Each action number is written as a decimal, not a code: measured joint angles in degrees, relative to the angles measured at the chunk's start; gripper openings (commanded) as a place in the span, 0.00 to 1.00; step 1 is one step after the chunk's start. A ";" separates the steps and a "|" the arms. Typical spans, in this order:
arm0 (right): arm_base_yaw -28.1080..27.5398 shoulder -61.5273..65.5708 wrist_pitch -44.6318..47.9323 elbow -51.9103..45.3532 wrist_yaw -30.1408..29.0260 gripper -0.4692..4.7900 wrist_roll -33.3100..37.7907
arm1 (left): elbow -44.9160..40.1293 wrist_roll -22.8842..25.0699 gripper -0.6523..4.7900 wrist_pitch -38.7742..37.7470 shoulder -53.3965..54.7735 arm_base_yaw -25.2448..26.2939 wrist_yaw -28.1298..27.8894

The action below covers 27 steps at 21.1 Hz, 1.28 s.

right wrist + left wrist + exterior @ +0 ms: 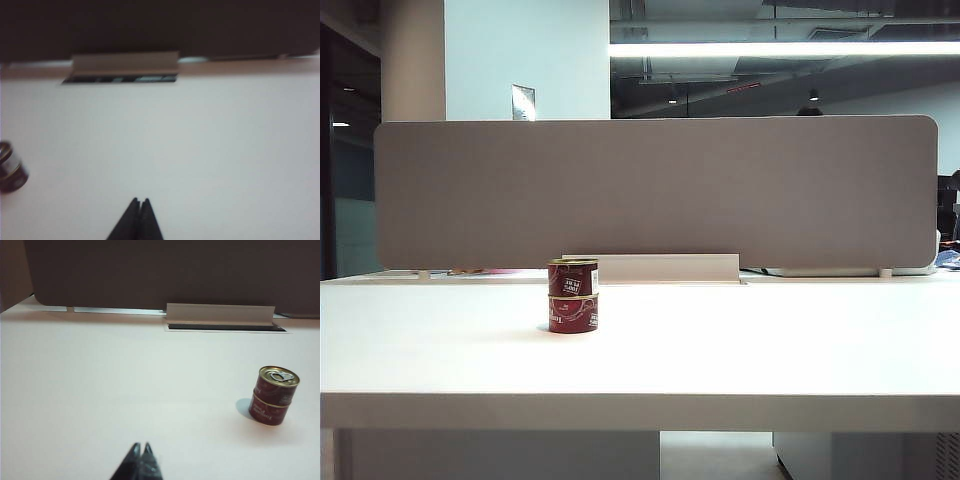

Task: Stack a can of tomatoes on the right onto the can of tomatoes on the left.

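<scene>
With one can [573, 276] stacked on the other [573, 312], nothing's left to grab.
My left claw [140, 448] and right claw [140, 202] are both pressed together, empty, cans left of centre.

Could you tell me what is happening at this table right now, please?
Nothing is being handled at the moment. The two cans of tomatoes are already stacked: the upper can sits on the lower can on the white table, slightly off-centre. Neither arm appears in the exterior view. The left gripper and the right gripper both hang over bare table away from the stack, jaws shut and holding nothing. The stacking looks finished.
</scene>
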 measured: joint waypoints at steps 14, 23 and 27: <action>0.04 -22.36 -8.50 -11.61 4.28 0.09 1.36 | 0.00 0.00 0.11 0.00 0.02 0.00 0.00; -4.42 -22.38 -9.49 -11.61 -0.74 0.09 1.51 | 0.00 0.00 0.11 0.00 0.00 0.00 0.02; -17.07 -22.38 -9.55 -11.63 -10.40 0.09 1.88 | 0.00 0.00 0.11 0.00 0.00 0.00 0.02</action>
